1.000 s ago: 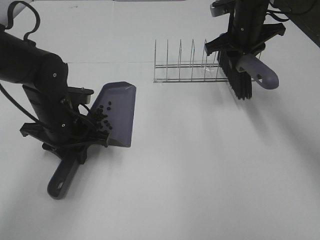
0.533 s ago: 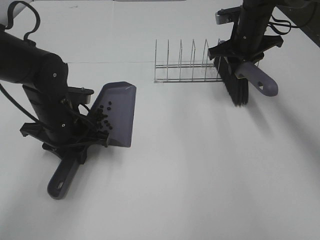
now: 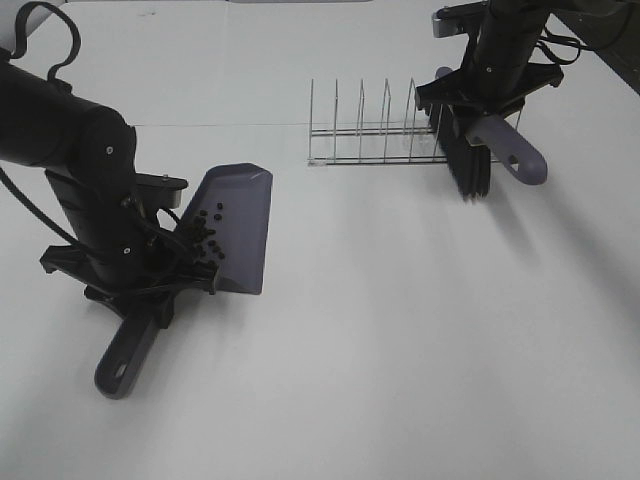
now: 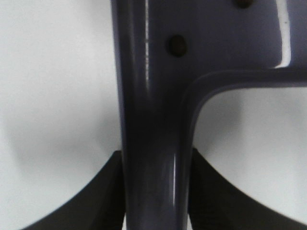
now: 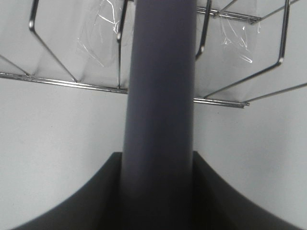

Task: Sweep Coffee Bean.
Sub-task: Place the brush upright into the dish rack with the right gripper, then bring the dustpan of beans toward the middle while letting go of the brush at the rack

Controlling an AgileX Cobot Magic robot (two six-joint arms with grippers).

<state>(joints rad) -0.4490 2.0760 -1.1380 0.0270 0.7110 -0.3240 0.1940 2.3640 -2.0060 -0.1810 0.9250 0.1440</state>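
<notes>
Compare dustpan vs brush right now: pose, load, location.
Pose: the dustpan lies low on the left; the brush hangs bristles-down on the right, in the right end of the wire rack.
Load: the dustpan holds the coffee beans; the brush shows none.
Shape: the dustpan is a broad scoop, the brush a narrow black-bristled head.
Shared: purple-grey handles, the dustpan's clamped in the left gripper, the brush's in the right gripper.

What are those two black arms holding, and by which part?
Left gripper clamps the purple-grey plastic dustpan by its handle; right gripper clamps the black-bristled brush by its purple-grey handle.
</notes>
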